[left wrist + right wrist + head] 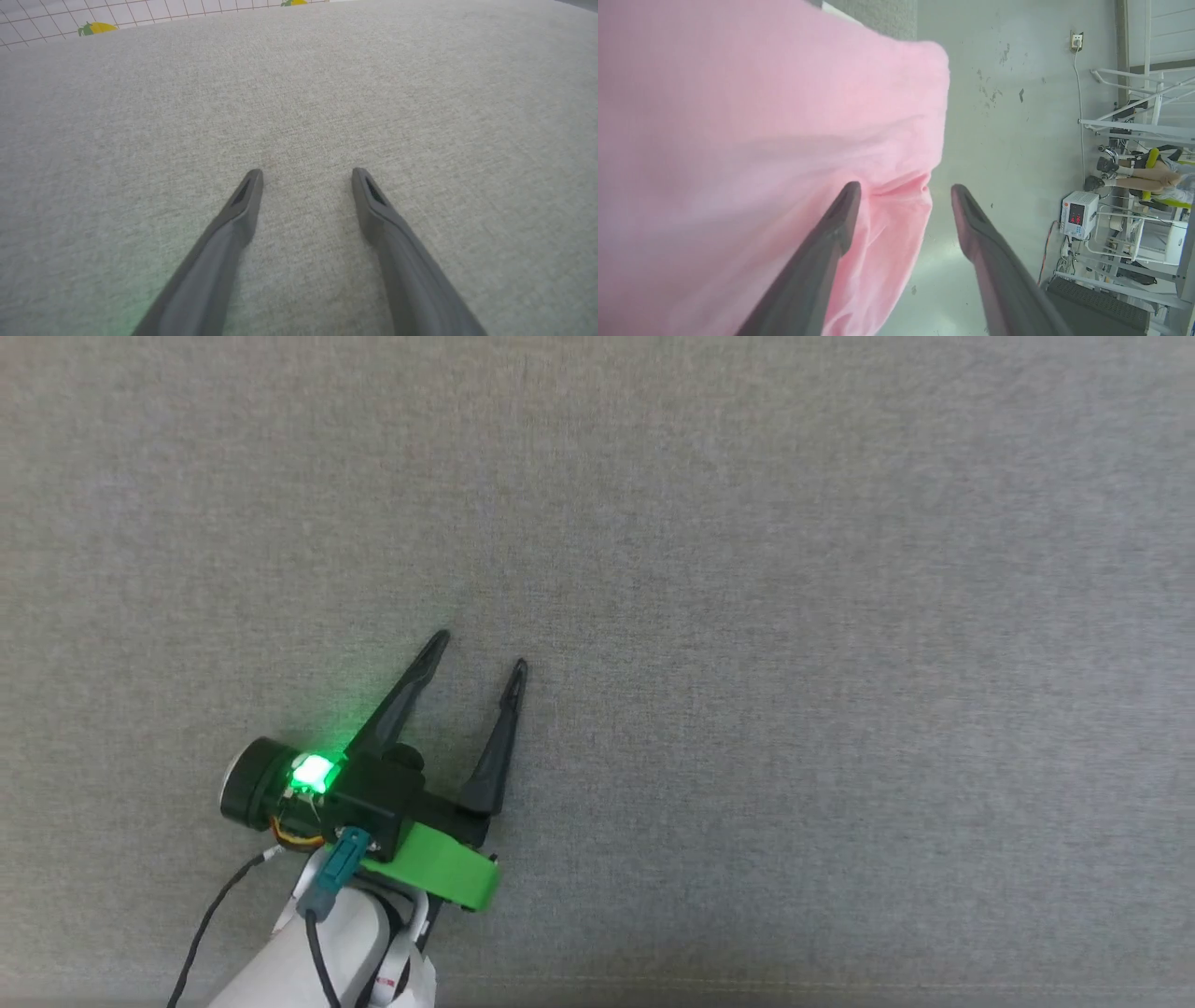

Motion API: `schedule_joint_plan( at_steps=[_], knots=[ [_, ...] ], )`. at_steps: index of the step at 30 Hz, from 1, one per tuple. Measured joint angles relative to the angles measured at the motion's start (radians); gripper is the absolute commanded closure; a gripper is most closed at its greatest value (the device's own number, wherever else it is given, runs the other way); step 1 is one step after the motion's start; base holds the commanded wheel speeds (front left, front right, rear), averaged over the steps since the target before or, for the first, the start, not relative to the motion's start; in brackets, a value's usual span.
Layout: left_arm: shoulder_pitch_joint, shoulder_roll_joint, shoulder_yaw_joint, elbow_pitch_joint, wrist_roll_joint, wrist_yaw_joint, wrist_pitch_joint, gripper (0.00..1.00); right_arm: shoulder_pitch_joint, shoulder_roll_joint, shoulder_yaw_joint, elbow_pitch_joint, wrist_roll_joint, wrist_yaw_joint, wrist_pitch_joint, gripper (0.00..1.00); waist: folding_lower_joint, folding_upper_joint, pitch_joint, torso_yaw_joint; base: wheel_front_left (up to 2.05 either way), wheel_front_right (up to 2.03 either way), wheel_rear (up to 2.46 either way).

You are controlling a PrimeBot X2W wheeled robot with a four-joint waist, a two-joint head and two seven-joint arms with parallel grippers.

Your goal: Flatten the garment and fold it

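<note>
A: Where's the garment (pixel 761 140)?
B: Before the right gripper (pixel 903 187) — fingers spread, cloth edge seen between them. Left gripper (pixel 478 655) also spread (over the bare grey surface (pixel 840 616)).
A: Risk?
B: Pinching only that edge — thin cloth could slip toward the floor (pixel 1008 140).

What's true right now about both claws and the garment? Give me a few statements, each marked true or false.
1. The left claw is open over the grey fabric surface. True.
2. The left claw grips pink cloth. False: only grey fabric shows between its fingers.
3. The pink garment covers the left half of the right wrist view. True.
4. The right claw is shut on the garment. False: its fingers stand wide apart, with the cloth's edge reaching between them.
5. The light on the left wrist glows red. False: it glows green.
</note>
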Motion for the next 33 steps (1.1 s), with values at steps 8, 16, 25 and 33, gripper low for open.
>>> schedule_joint_plan(
  at_steps=[8, 16, 25, 33],
  knots=[
    [0.048, -0.012, -0.001, 0.071, -0.019, 0.012, 0.011, 0.0, -0.134, 0.057, 0.072, -0.112, -0.038, 0.0, -0.052, 0.0, -0.0001, -0.0001, -0.129, -0.012, 0.0, 0.0, 0.0],
    [0.088, -0.002, 0.054, 0.086, -0.065, 0.061, 0.012, 0.0, -0.229, 0.172, 0.204, -0.299, 0.05, 0.0, -0.169, 0.0, -0.0002, 0.0, -0.293, -0.017, 0.0, 0.0, 0.0],
    [0.137, 0.031, 0.101, 0.072, -0.093, 0.118, 0.047, 0.0, -0.182, 0.304, 0.184, -0.48, 0.131, 0.0, -0.33, 0.0, -0.0002, -0.0001, -0.447, -0.002, 0.0, 0.0, 0.0],
    [0.178, 0.047, 0.093, 0.048, -0.096, 0.151, 0.065, 0.0, 0.146, 0.552, -0.054, -0.596, 0.069, 0.0, -0.441, 0.0, -0.0002, -0.0001, -0.531, 0.028, 0.0, 0.0, 0.0]
  ],
)
